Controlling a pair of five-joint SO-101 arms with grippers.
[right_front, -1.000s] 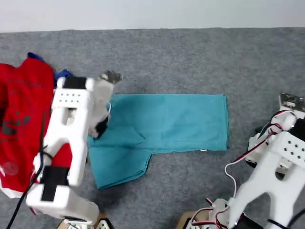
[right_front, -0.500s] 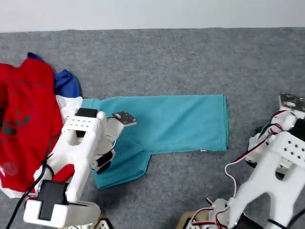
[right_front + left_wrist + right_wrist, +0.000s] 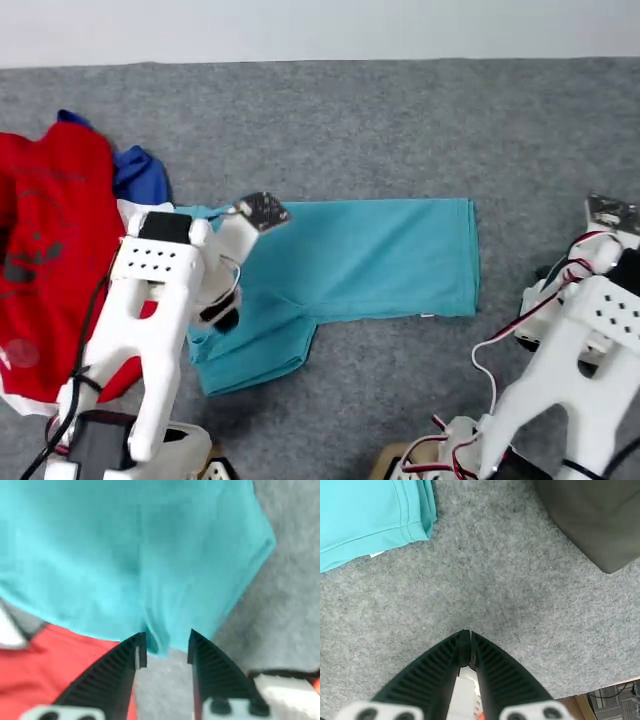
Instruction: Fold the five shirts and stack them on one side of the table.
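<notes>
Now, left gripper (image 3: 166, 642): you have it low at the left end of the teal shirt, centre-left of the high frame. Its jaws stand a narrow gap apart, and a fold of the shirt's edge lies at that gap, not clamped.
Right gripper (image 3: 470, 634): jaws pressed together, holding nothing. It hangs over bare grey table (image 3: 350, 120), with its arm at the lower right of the high frame.
Teal shirt (image 3: 370, 255): lies flat as a wide band across the middle of the high frame, with one flap jutting toward the lower left. Its right corner sits near the right gripper, apart from it.
Red shirt (image 3: 50, 250): heaped at the left edge, touching the teal shirt's left end.
Blue shirt (image 3: 140, 175): bunched at the upper left, just beside the red one.
White garment (image 3: 140, 212): a strip between the blue shirt and the teal shirt.
Dark grey cloth: on the table beside the right gripper.
</notes>
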